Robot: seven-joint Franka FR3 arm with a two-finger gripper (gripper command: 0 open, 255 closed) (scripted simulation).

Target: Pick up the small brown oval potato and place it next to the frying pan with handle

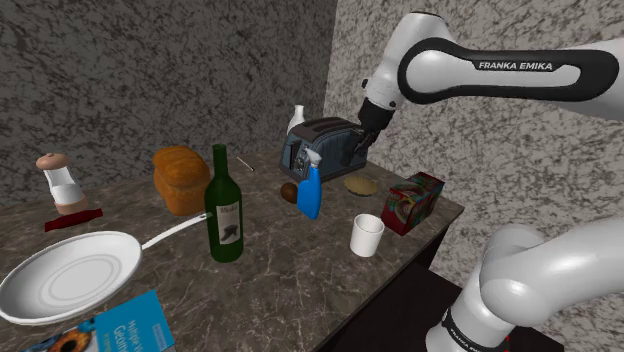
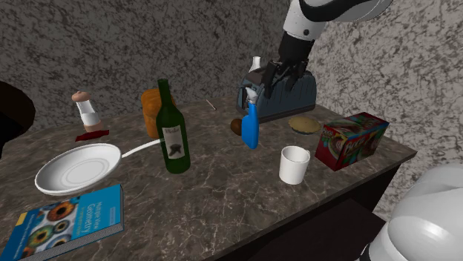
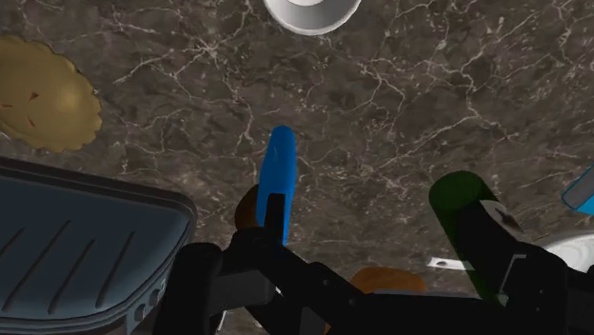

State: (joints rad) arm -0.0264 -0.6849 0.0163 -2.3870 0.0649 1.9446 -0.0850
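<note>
Shoulder view of the dark marbled counter point(image 1: 300, 275). The gripper point(image 1: 360, 146) hangs above the toaster point(image 1: 318, 150), fingers apart and clasping nothing. The small brown potato point(image 1: 289, 191) lies on the counter just beside the blue spray bottle point(image 1: 311, 192), at its 9 o'clock. The white frying pan point(image 1: 70, 275) sits well apart, at the potato's 8 o'clock.

Home kitchen: stone counter point(image 1: 290, 270), toaster point(image 1: 325, 143), frying pan point(image 1: 70, 275) (bread loaf point(image 1: 180, 178) too)

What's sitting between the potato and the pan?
The green bottle stands roughly between the potato and the pan, by its handle, in the shoulder view.
</note>
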